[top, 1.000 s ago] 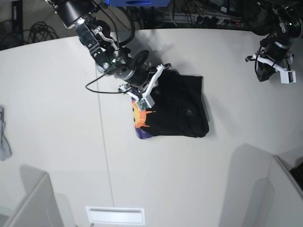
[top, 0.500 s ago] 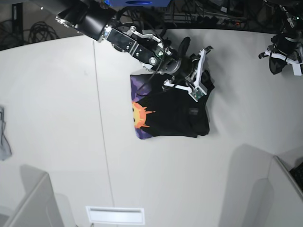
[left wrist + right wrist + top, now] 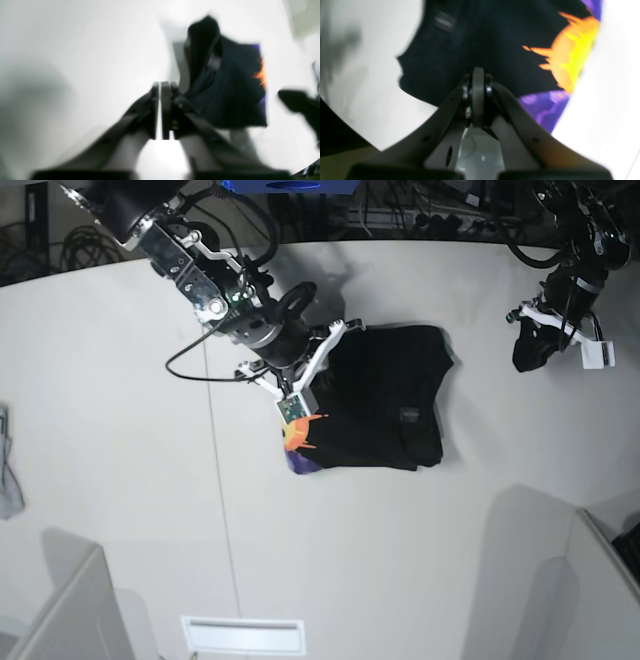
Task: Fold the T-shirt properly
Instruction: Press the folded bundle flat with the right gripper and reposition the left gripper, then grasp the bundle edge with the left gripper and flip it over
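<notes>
The right gripper [image 3: 478,75] is pressed together with nothing between its fingertips, poised above the left edge of the T-shirt [image 3: 385,395], beside the orange-yellow sun print [image 3: 570,57] on purple. The left gripper [image 3: 160,87] is likewise closed and empty, its pads nearly touching, well apart from the garment at the far side of the white table [image 3: 120,470]. The T-shirt lies folded into a compact black rectangle near the table's middle, the print showing along one edge. A grey cloth scrap [image 3: 8,480] sits at the table's edge.
</notes>
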Controlling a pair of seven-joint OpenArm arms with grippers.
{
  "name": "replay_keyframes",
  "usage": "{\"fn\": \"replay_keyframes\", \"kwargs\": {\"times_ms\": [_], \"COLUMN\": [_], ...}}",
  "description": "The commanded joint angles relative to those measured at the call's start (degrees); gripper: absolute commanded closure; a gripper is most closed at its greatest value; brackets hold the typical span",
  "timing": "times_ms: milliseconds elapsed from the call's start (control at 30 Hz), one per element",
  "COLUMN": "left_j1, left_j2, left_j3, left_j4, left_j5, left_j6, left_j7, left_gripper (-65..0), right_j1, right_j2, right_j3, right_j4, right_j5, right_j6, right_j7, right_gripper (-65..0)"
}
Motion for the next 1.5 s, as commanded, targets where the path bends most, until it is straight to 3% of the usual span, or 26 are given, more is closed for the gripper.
{"fn": "replay_keyframes", "kwargs": {"times_ms": [0, 67, 133, 200, 367, 633, 800, 900, 1033, 1167, 1467], "left_j1": [-0.83, -2.41, -4.52, -6.72, -13.58, -21.49, -23.16, -23.07, -23.60, -24.30, -27.03], "left_j2": [-0.44, 0.26, 1.14, 1.49, 1.67, 1.93, 1.85, 1.85, 1.67, 1.32, -1.41], "left_j3": [-0.29, -0.21, -0.12, 2.78, 12.28, 20.01, 22.12, 22.12, 22.74, 28.81, 44.28], "left_j4": [0.80, -0.25, -1.40, -3.42, -14.23, -29.09, -34.89, -36.56, -37.18, -37.26, -37.09], "left_j5": [-2.65, -4.67, -5.20, -5.02, -0.98, 6.67, 10.10, 11.33, 13.35, 17.13, 27.24], "left_j6": [-0.26, -0.26, -0.26, -0.17, 0.00, 0.00, 0.09, 0.09, 0.09, 0.09, 0.09], "left_j7": [-0.99, -0.99, -0.91, -0.91, -1.17, -1.35, -1.35, -1.35, -1.08, -1.08, -0.91], "left_gripper": [-22.2, -41.3, -55.9, -64.2, -65.0, -64.8, -54.6, -41.5, -19.1, 0.0, 0.0], "right_j1": [0.05, -0.74, -1.26, -1.70, -2.41, -4.43, -8.12, -11.46, -14.71, -15.95, -19.73], "right_j2": [0.78, 1.66, 2.36, 2.45, 2.45, 2.45, 2.36, 2.45, 2.45, 2.45, 2.45], "right_j3": [0.30, 0.30, 0.30, 0.30, 0.30, 1.88, 7.25, 11.91, 17.62, 19.73, 27.12], "right_j4": [1.24, 1.24, 1.24, 1.24, 1.24, 1.59, 3.00, 4.32, 4.94, 5.02, 5.02], "right_j5": [0.34, 0.34, 0.34, 0.34, 0.34, 0.26, 0.26, 0.26, 0.26, 0.26, 0.26], "right_j6": [0.28, 0.28, 0.28, 0.28, 0.28, 0.28, 0.28, 0.28, 0.28, 0.37, 0.37], "right_j7": [1.42, 1.42, 1.51, 1.51, 1.51, 1.51, 3.09, 6.52, 8.37, 8.37, 8.37], "right_gripper": [0.0, 0.0, 0.0, 0.0, 0.0, 0.0, 0.0, 0.0, 0.0, 0.0, 0.0]}}
